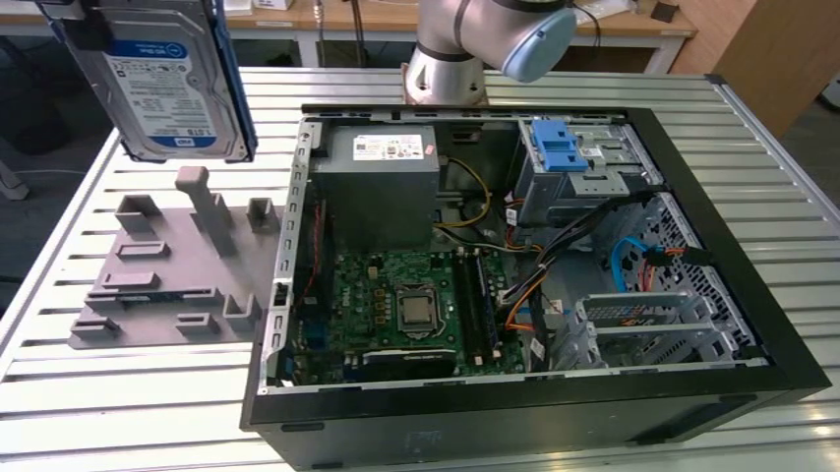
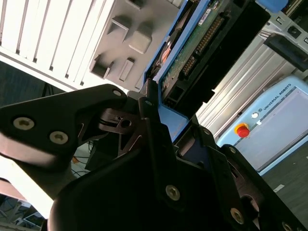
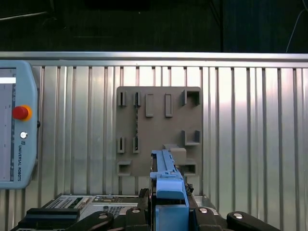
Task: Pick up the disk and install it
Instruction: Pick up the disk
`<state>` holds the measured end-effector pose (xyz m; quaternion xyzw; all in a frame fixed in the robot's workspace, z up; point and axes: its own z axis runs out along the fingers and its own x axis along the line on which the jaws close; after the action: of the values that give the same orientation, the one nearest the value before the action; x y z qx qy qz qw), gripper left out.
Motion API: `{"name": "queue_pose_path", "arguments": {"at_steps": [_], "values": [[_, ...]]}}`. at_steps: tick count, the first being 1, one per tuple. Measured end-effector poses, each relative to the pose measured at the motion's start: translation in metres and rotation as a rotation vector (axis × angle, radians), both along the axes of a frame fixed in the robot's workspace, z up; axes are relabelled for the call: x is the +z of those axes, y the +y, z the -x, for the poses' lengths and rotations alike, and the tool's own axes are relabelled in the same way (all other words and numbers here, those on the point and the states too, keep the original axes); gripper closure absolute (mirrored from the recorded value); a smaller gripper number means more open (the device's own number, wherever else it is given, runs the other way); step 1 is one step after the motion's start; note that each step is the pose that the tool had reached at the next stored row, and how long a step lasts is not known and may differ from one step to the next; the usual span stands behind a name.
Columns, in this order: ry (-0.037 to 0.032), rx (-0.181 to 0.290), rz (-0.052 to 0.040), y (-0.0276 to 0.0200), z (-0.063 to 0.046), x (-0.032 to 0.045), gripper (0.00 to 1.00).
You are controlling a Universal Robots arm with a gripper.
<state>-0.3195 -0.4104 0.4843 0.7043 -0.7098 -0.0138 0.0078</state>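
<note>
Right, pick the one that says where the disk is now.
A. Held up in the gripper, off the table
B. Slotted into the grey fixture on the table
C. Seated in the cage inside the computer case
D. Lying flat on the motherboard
A: in the exterior view the disk hangs upright in the air, clear of the grey fixture, and in the second wrist view the gripper is clamped on its blue carrier.

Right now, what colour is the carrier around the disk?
Blue; the carrier framing the disk shows best in the first wrist view.
</note>
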Motion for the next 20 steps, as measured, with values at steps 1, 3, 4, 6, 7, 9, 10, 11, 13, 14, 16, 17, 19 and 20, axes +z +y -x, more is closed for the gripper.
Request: {"name": "queue_pose_path", "arguments": {"at_steps": [1, 3, 4, 6, 7, 9, 10, 11, 13, 14, 16, 17, 19, 20], "values": [[0.0007, 0.000, 0.0000, -0.0004, -0.002, 0.0000, 0.64], [0.0020, 0.000, 0.0000, -0.0012, -0.007, 0.0000, 0.64], [0.0025, 0.000, 0.0000, -0.0016, -0.009, 0.0000, 0.64], [0.0032, 0.000, 0.0000, -0.0024, -0.013, 0.0000, 0.64], [0.0035, 0.000, 0.0000, -0.0029, -0.014, 0.0000, 0.64], [0.0035, 0.000, 0.0000, -0.0044, -0.015, 0.0000, 0.64], [0.0037, 0.000, 0.0000, -0.0056, -0.015, 0.0000, 0.64], [0.0036, 0.000, 0.0001, -0.0074, -0.016, -0.0001, 0.64], [0.0036, 0.000, 0.0001, -0.0118, -0.016, -0.0001, 0.64], [0.0035, 0.000, 0.0000, -0.0143, -0.016, -0.0003, 0.64], [0.0035, 0.000, 0.0001, -0.0190, -0.016, -0.0005, 0.64], [0.0035, 0.000, 0.0001, -0.0216, -0.016, -0.0006, 0.64], [0.0035, 0.000, 0.0002, -0.0255, -0.017, -0.0008, 0.64], [0.0034, 0.000, 0.0002, -0.0269, -0.019, -0.0011, 0.64]]}}
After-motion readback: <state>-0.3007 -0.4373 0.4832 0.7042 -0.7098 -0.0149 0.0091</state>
